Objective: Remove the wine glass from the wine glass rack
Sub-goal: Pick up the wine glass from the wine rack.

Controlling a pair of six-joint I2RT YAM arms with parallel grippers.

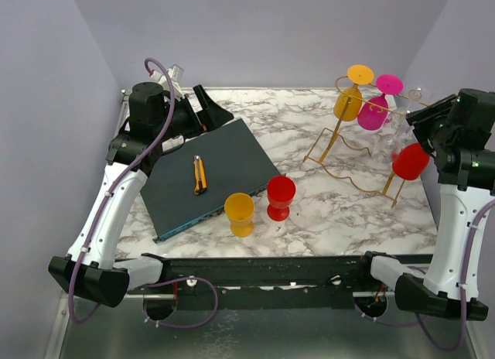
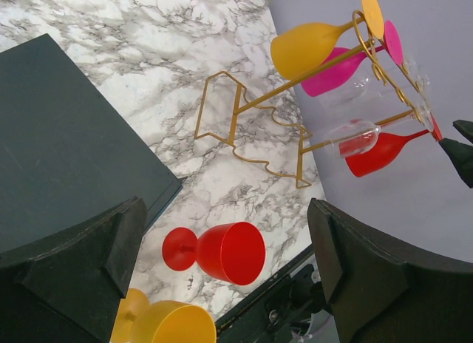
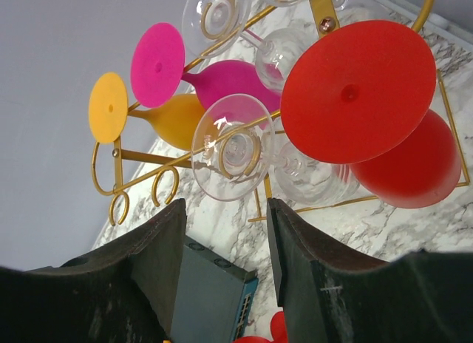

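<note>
The gold wire wine glass rack point(image 1: 329, 138) stands at the back right with glasses hanging upside down from it: a yellow one point(image 1: 347, 102), a magenta one point(image 1: 373, 111), clear ones point(image 3: 233, 147) and a red one point(image 1: 410, 160). My right gripper point(image 1: 408, 128) is at the rack's right end. In the right wrist view its fingers point(image 3: 225, 206) are open with nothing between them, just short of a clear glass's foot and the red glass's foot point(image 3: 358, 92). My left gripper point(image 1: 203, 111) hangs wide open and empty at the back left, far from the rack point(image 2: 235, 117).
A yellow glass point(image 1: 239, 213) and a red glass point(image 1: 280, 196) stand upright at mid-table near the front. A dark flat box point(image 1: 205, 177) lies left of them with a yellow utility knife point(image 1: 199, 175) on it. Walls close in the table's sides and back.
</note>
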